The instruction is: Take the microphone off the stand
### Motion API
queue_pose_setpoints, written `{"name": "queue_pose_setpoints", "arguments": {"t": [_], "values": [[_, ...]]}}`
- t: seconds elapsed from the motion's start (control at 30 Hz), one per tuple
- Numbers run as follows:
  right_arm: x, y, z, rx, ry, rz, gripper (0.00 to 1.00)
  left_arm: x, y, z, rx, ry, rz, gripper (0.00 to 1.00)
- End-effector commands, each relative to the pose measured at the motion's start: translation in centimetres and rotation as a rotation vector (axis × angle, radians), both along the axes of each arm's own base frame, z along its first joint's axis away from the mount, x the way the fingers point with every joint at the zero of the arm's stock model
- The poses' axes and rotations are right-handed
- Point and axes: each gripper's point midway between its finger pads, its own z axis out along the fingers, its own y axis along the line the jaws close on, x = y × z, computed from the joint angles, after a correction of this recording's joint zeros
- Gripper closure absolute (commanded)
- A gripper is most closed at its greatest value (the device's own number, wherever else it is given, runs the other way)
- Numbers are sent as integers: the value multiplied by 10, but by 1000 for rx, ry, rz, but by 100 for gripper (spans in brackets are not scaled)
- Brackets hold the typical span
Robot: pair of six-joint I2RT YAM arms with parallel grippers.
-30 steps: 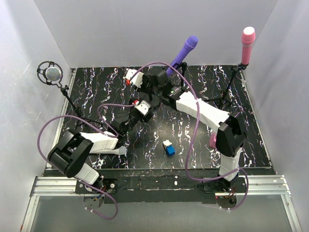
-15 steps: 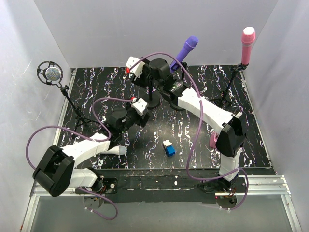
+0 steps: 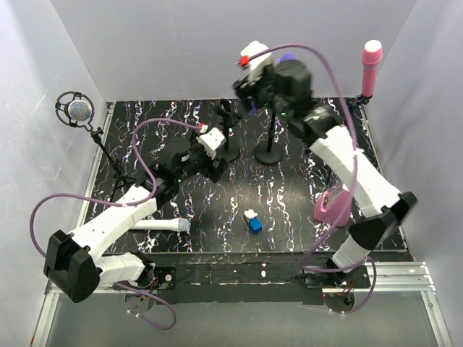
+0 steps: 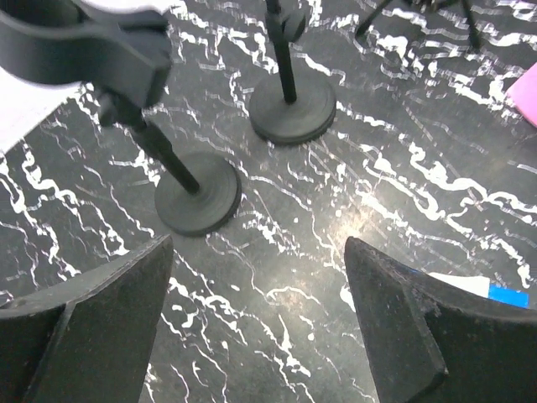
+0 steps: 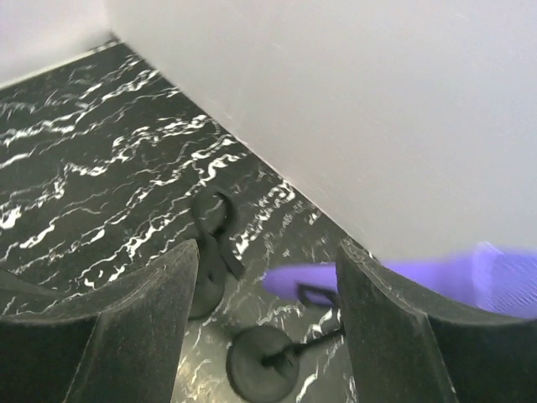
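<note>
The purple microphone (image 5: pixel 377 281) sits tilted in the clip of a round-based stand (image 5: pixel 262 363). In the top view it (image 3: pixel 289 56) is mostly hidden behind my raised right gripper (image 3: pixel 247 97). That gripper (image 5: pixel 268 252) is open, and the microphone's lower end shows between its fingers without touching them. My left gripper (image 3: pixel 217 168) is well above the table, open (image 4: pixel 258 243) and empty, just in front of a second stand (image 4: pixel 197 191) whose clip (image 4: pixel 84 46) is empty.
A pink microphone (image 3: pixel 371 65) stands on a tripod at the back right. A round silver microphone (image 3: pixel 76 110) stands on a tripod at the left. A blue and white block (image 3: pixel 253 222), a pink object (image 3: pixel 333 206) and a white cylinder (image 3: pixel 166 225) lie on the table.
My right gripper opened and rose up and back from the stands to beside the purple microphone. My left arm reached further toward the empty stand and opened a little wider.
</note>
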Motion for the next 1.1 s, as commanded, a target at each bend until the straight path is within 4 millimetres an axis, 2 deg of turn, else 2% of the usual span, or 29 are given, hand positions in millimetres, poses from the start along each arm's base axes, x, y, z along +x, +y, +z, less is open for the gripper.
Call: {"name": "queue_pose_setpoints", "arguments": {"t": [0.0,0.13,0.23,0.3,0.4,0.43,0.53,0.67,0.77,1.07], "values": [[-16,-71,33,211,155,-133,27,-6,-5,35,3,-8,-53,16],[-16,-102,26,277,189,-192,24,8,-20,61,-27,-29,-72,16],[-4,-117,23,361,230,-249,23,24,-33,83,-98,-19,-45,15],[5,-120,23,409,241,-264,21,33,-45,98,-143,-4,-49,15],[14,-112,26,451,232,-233,20,46,-59,114,-182,-11,-59,15],[20,-113,23,461,236,-254,19,51,-64,110,-177,-8,-69,15],[38,-123,15,508,269,-382,19,66,-73,120,-175,-50,-74,15],[51,-120,15,542,274,-397,18,83,-74,124,-158,-85,-36,16],[65,-118,11,574,280,-410,19,84,-72,126,-147,-104,-31,16],[106,-113,2,650,294,-466,31,73,-71,127,-148,-99,-40,16]]}}
